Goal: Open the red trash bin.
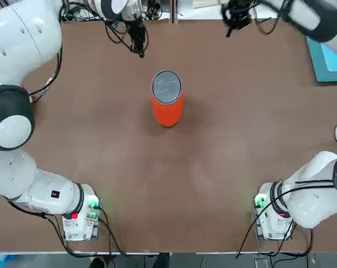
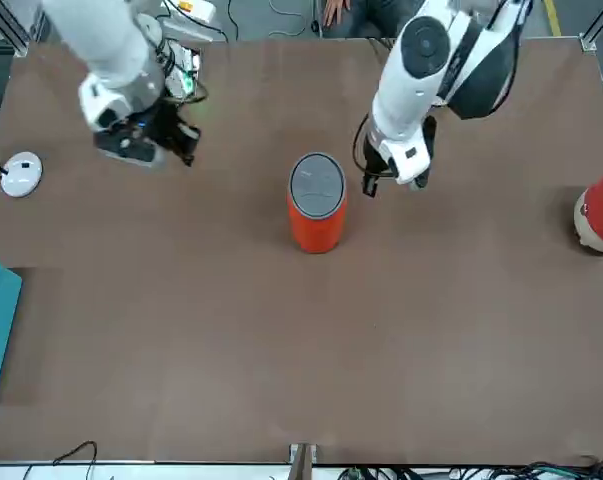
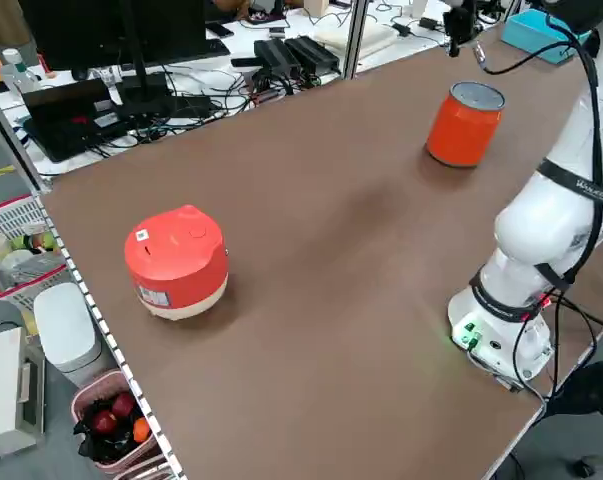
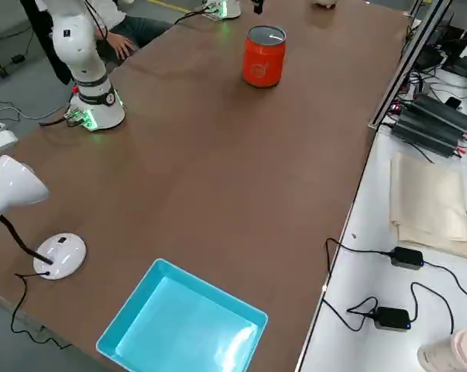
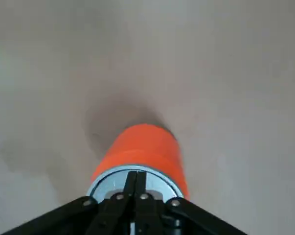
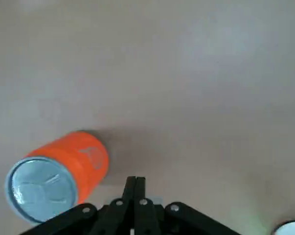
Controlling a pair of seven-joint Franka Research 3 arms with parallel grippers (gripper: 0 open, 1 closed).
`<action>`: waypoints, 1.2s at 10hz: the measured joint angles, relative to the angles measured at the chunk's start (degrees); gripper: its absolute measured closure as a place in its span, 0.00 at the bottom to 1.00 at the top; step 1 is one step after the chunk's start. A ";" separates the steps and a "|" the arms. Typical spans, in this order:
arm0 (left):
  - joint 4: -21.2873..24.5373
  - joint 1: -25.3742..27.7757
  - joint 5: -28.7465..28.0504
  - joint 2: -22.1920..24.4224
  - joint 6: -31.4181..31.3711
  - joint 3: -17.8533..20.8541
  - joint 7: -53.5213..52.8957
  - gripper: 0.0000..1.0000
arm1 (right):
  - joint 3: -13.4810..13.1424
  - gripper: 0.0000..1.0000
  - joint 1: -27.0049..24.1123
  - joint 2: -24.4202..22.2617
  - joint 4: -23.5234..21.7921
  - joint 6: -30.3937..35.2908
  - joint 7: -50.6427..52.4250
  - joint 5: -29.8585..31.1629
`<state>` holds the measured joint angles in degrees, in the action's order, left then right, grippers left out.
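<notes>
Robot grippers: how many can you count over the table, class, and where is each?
2. The left gripper, shut, is left of the red bin; the right gripper, also shut, is right of it, nearer the blue box.

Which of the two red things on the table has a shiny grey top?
The upright orange-red cylinder, standing between the two arms. Its lid is round, grey and metallic; the other, a rounded red-and-white object, has a red top.
</notes>
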<state>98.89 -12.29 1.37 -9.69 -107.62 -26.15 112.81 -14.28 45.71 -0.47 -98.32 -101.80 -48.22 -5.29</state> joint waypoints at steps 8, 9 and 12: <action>12.54 -3.67 0.03 -2.08 -17.32 -0.28 6.69 0.99 | 0.01 0.99 14.10 12.45 -3.38 -16.01 -16.28 -0.05; 13.03 -3.66 0.03 -2.08 -18.22 -0.26 6.69 0.99 | 0.01 0.99 14.40 13.05 -3.39 -16.97 -16.71 -0.06; 14.75 -3.60 0.03 -1.54 -20.25 -0.20 6.69 0.99 | 0.01 0.99 14.87 15.07 -3.40 -19.58 -17.89 -0.48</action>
<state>113.64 -15.89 1.40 -11.23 -127.87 -26.35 119.50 -14.27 60.58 14.60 -101.73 -121.37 -66.11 -5.77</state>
